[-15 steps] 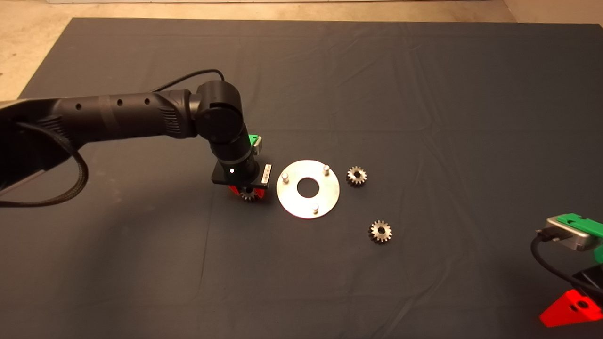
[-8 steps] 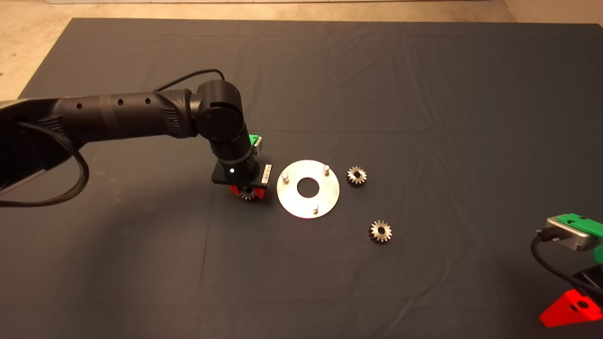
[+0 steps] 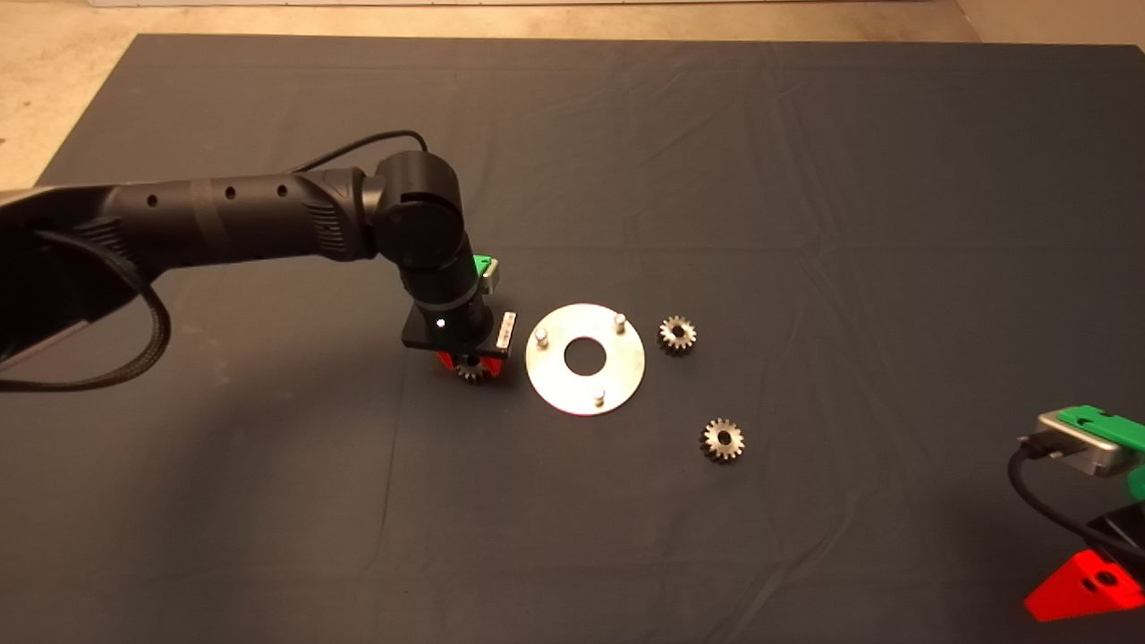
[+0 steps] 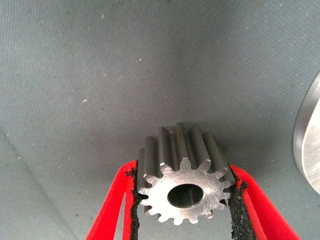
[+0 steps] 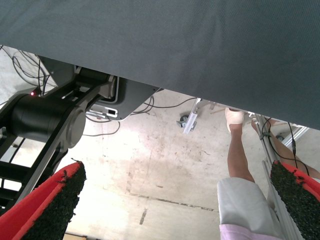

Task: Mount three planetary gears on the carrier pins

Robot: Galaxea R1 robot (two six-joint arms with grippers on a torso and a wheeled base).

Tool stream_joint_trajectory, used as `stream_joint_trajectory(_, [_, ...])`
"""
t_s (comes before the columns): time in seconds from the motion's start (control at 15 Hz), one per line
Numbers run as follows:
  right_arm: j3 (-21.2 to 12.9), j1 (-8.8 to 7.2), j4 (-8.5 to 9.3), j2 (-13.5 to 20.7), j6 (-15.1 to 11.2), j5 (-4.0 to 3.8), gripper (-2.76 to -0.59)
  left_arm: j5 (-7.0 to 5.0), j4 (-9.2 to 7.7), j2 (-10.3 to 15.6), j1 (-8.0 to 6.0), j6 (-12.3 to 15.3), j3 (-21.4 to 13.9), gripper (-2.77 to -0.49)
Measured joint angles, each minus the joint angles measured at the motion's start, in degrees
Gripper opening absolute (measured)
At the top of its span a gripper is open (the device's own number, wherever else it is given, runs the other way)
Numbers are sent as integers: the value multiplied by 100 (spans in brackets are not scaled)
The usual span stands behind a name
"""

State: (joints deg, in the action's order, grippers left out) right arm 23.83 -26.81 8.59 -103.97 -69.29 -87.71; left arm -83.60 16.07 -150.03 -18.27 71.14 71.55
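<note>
The shiny disc (image 3: 585, 385) lies mid-mat with three upright carrier pins (image 3: 541, 337), (image 3: 618, 320), (image 3: 599, 394), all bare. Just left of the disc, my left gripper (image 3: 471, 367) is shut on a planetary gear (image 3: 471, 368); in the left wrist view the gear (image 4: 186, 187) sits clamped between the black pads (image 4: 134, 197), with the disc's rim (image 4: 307, 140) beside it. Two more gears lie on the mat right of the disc, one close to its edge (image 3: 677, 334) and one further toward the front (image 3: 722, 439). My right gripper (image 3: 1087, 581) waits open at the lower right edge.
The dark mat (image 3: 805, 179) stretches wide around the parts. The right wrist view looks past the mat's edge (image 5: 150, 50) to the floor, a robot base (image 5: 55, 120), cables and a person's leg (image 5: 240, 170).
</note>
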Motion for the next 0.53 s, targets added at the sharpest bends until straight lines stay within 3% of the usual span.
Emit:
stream_joint_trajectory(0.2, [0,0,0,0,-2,0,-61,-40,-249,-33,-105,2,0,-235])
stream_joint_trajectory(0.33, [0,0,0,0,-1,1,-61,-84,-381,-46,-392,11,0,-235])
stream_joint_trajectory(0.4, [0,0,0,0,0,-2,-61,-167,-402,-74,-482,20,4,-236])
stream_joint_trajectory(0.53, [0,1,0,0,0,-2,-61,-251,-452,-127,-503,35,12,-236])
